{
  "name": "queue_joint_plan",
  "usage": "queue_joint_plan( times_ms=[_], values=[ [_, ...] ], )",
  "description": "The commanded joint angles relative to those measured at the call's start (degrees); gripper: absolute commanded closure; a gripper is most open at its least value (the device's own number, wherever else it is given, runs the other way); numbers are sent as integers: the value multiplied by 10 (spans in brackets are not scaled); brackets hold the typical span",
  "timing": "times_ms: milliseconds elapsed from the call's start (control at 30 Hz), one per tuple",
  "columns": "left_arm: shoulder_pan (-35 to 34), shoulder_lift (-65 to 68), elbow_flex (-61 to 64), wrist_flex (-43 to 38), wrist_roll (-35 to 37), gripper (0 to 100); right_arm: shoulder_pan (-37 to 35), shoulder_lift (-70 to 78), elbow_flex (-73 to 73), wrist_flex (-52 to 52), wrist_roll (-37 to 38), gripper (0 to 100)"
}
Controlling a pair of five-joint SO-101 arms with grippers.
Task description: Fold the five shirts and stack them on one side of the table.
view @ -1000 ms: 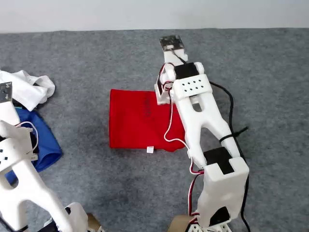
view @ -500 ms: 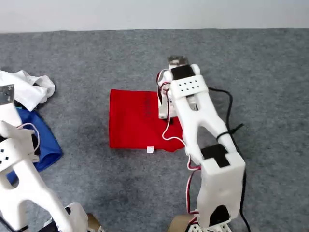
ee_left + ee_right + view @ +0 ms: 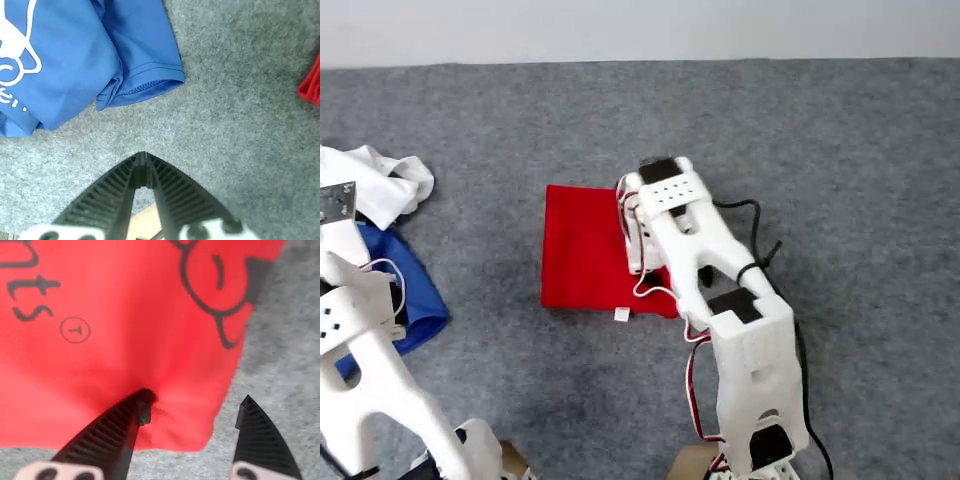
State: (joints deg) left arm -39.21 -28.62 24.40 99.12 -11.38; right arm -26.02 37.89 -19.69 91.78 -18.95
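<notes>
A folded red shirt [image 3: 580, 250] lies in the middle of the grey table. The right arm [image 3: 665, 195] leans over its right part. In the right wrist view my right gripper [image 3: 196, 399] is open, one fingertip [image 3: 144, 399] pressing into the red shirt [image 3: 125, 315] with its black print, the other fingertip over the cloth's edge. A blue shirt [image 3: 415, 300] lies at the left edge beside the left arm [image 3: 350, 330]. My left gripper [image 3: 145, 156] is shut on nothing, well above the table near the blue shirt [image 3: 75, 55].
A crumpled white shirt [image 3: 375, 180] lies at the far left, behind the blue one. A corner of the red shirt [image 3: 311, 87] shows in the left wrist view. Bare grey felt [image 3: 840, 150] stretches to the right and back.
The right arm has swung left and down onto the red shirt, and the shirt has slid slightly left. The left arm has stayed put.
</notes>
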Motion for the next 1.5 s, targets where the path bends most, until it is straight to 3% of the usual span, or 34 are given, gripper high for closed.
queue_joint_plan(
  times_ms=[0,100,200,333,533,967,1200,1467],
  values=[
    [0,-15,-2,4,-1,994,-13,15,-19,-9,-8,715],
    [0,-15,-2,4,-1,995,-12,36,-19,-9,-7,742],
    [0,-15,-2,4,-1,995,-9,44,-19,-8,-4,855],
    [0,-13,-1,4,-1,995,-11,44,-32,-2,52,988],
    [-1,-15,-2,-1,-1,995,47,43,-53,27,78,989],
    [0,-16,-2,-3,-1,995,206,44,-196,107,345,989],
    [0,-16,-2,-4,-1,995,227,50,-245,72,554,989],
    [0,-16,-1,-4,-1,995,239,50,-245,-2,615,990]
  ],
)
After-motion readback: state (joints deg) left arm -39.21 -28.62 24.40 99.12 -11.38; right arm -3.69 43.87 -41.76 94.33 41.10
